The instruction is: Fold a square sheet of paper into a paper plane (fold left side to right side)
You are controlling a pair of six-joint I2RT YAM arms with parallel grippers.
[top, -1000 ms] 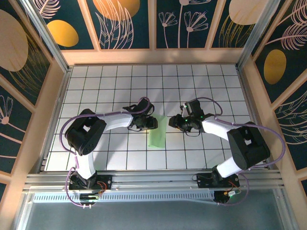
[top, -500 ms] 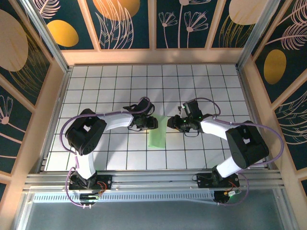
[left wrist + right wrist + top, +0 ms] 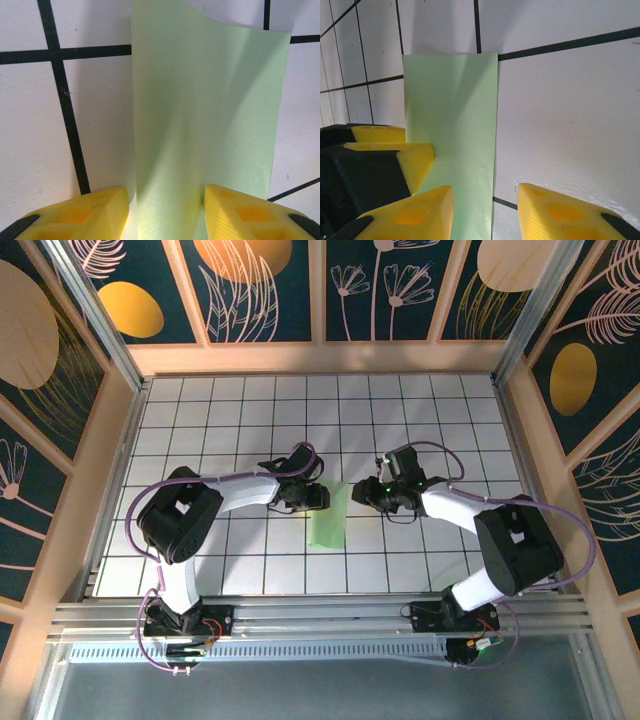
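Note:
The square sheet of paper (image 3: 328, 517) lies on the tiled table as a narrow pale green strip, folded lengthwise. My left gripper (image 3: 317, 498) sits low at the strip's upper left edge. In the left wrist view the paper (image 3: 200, 115) bulges up in a soft ridge and runs between the open yellow fingers (image 3: 75, 215) of that gripper (image 3: 166, 215). My right gripper (image 3: 362, 492) is at the strip's upper right edge. It (image 3: 485, 212) stands open astride the right edge of the paper (image 3: 455, 115), one finger (image 3: 415, 212) over the paper and the other over bare table.
The white tiled table (image 3: 240, 420) with black grid lines is ringed by wooden walls (image 3: 320, 358). In the right wrist view the left gripper's yellow fingers (image 3: 405, 152) rest against the paper's left edge. The two grippers are about one tile apart.
The right gripper has shifted very slightly beside the strip. The paper and the left gripper have stayed in place.

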